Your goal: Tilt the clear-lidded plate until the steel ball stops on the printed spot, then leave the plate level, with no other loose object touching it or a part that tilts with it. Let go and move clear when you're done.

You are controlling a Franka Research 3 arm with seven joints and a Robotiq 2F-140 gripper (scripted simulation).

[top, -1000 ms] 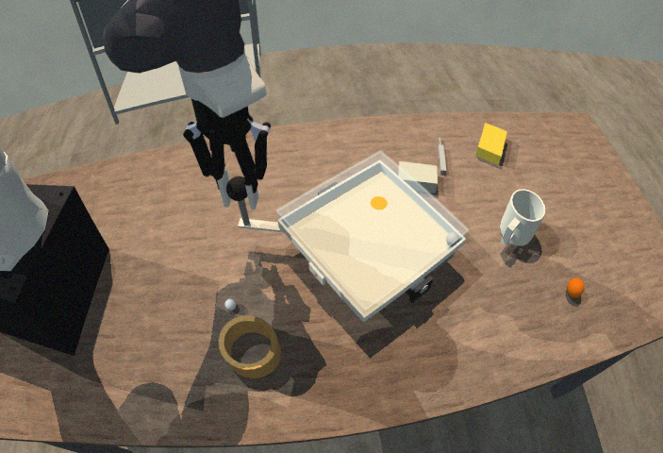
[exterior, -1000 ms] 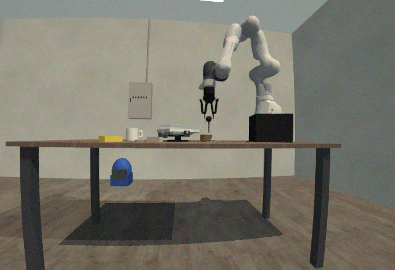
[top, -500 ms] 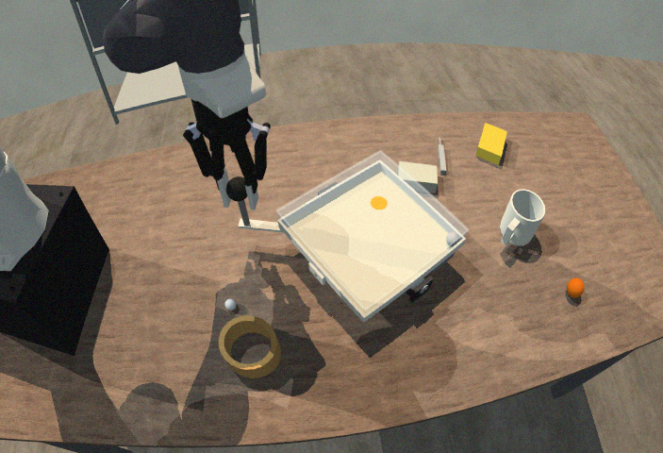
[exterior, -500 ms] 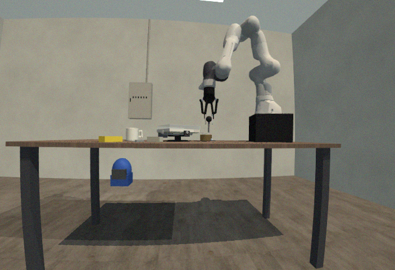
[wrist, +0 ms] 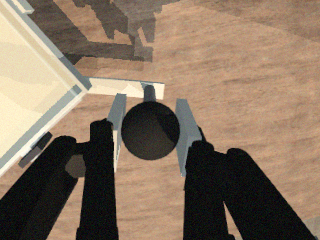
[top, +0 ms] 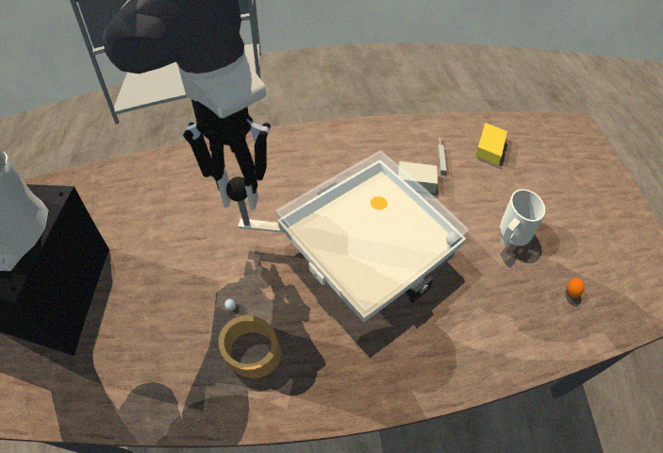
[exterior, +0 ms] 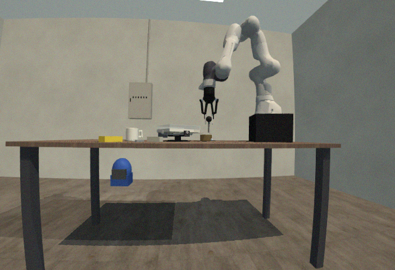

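The clear-lidded plate [top: 370, 230] stands mid-table, cream inside with a grey rim, and looks slightly tilted. The orange printed spot [top: 378, 202] lies near its far side. The steel ball [top: 452, 237] rests in the plate's right corner, well away from the spot. A black knob [top: 236, 188] tops an upright stick [top: 243, 212] on a cream arm [top: 258, 225] joined to the plate's left edge. My gripper [top: 237, 192] is shut on the black knob; it also shows in the wrist view [wrist: 150, 131] and the exterior view [exterior: 208, 118].
A small white ball [top: 229, 304] and a brass ring [top: 249, 346] lie near the front left. A cream block [top: 419, 175] touches or nearly touches the plate's far corner, with a grey stick [top: 441, 156] beside it. A yellow block [top: 491, 142], white mug [top: 522, 214] and orange ball [top: 574, 287] are to the right. A black pedestal [top: 32, 267] stands left.
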